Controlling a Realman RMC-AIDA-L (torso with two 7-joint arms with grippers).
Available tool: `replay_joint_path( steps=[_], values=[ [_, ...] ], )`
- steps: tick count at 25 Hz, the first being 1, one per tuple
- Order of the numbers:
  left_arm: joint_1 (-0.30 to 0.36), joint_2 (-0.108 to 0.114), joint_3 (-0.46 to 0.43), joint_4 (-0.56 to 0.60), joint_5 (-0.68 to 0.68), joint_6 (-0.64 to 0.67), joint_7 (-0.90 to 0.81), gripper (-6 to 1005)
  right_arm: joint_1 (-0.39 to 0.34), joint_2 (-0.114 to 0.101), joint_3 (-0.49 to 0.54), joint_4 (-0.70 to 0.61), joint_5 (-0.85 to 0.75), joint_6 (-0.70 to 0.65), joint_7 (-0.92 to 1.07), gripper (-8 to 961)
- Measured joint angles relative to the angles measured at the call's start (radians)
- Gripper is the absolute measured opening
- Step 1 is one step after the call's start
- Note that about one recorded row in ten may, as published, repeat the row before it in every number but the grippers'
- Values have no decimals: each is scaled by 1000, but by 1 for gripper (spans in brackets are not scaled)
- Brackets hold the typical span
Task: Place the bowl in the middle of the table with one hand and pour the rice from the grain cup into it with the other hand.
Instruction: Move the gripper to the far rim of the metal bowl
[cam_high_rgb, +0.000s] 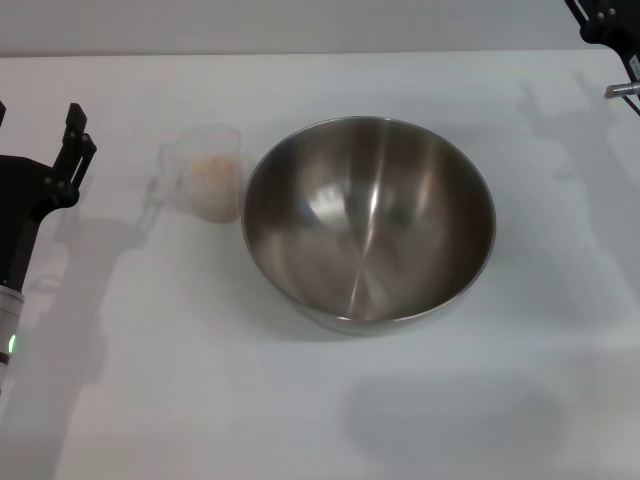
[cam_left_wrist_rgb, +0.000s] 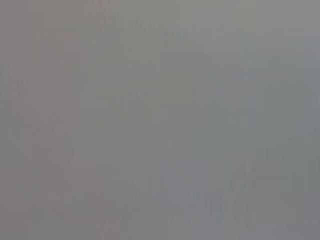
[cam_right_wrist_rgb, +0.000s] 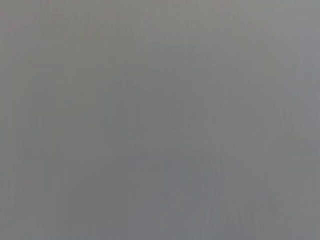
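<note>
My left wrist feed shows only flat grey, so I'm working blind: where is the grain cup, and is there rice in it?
Observer: In the head view, the grain cup stands upright on the table, close beside the bowl on its left, with rice inside.
Operator: Is the left tool on it?
Observer: No. The left tool is farther left, apart from the cup.
Operator: And the bowl?
Observer: It sits empty near the table's middle, and the right tool is away at the far right corner.
</note>
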Motion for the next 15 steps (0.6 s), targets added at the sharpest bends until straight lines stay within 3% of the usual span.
replay_joint_path(
  steps=[15],
  values=[
    [2,0,-5,-2,0,0,0,810,-4,0,0,-4,0,-20,-1,790]
  ],
)
